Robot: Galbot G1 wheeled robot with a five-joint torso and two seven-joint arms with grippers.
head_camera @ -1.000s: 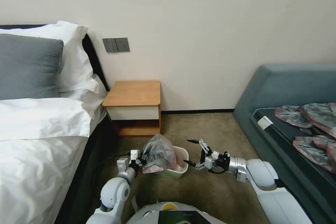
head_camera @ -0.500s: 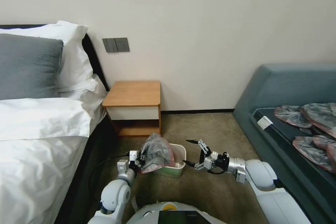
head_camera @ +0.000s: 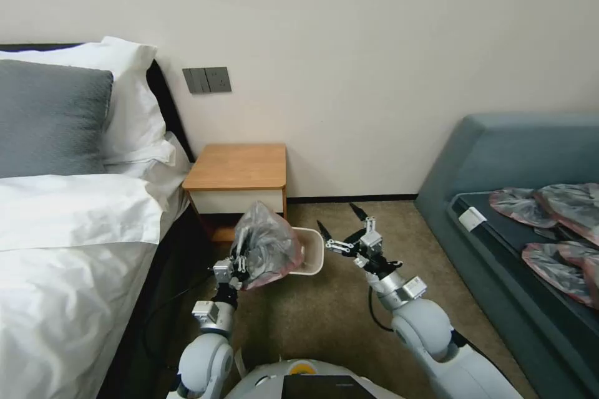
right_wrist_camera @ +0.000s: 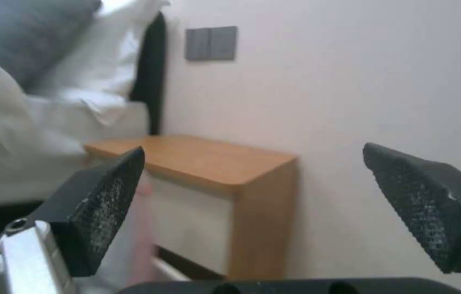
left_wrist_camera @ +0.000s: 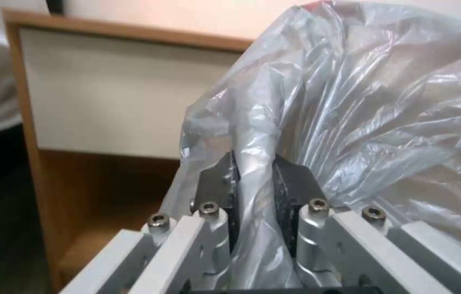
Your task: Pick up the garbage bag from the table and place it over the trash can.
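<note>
The left gripper (head_camera: 240,262) is lifting upward and toward the nightstand (head_camera: 239,166), its fingers (left_wrist_camera: 290,183) clamped on a twisted fold of the translucent grey garbage bag (head_camera: 267,244), which is now riding higher than it was a second ago. The cream trash can (head_camera: 312,254) seems to be rising with it: where it was sitting upright on the carpet (head_camera: 324,318) in front of the robot, it is now appearing tipped, its open mouth facing the camera, with the bag's pinkish rim draped across its left side. The right gripper (head_camera: 340,224) is also swinging up and in from the right, now pointing toward the wall with its jaws spread wide and nothing between them, just beside the can's right edge. This is suggesting that the bag is catching on the can rather than opening over it, so the spreading step is looking unfinished. Spare flattened bags (head_camera: 549,224) are lying close together on the blue-grey sofa (head_camera: 486,149) at right
</note>
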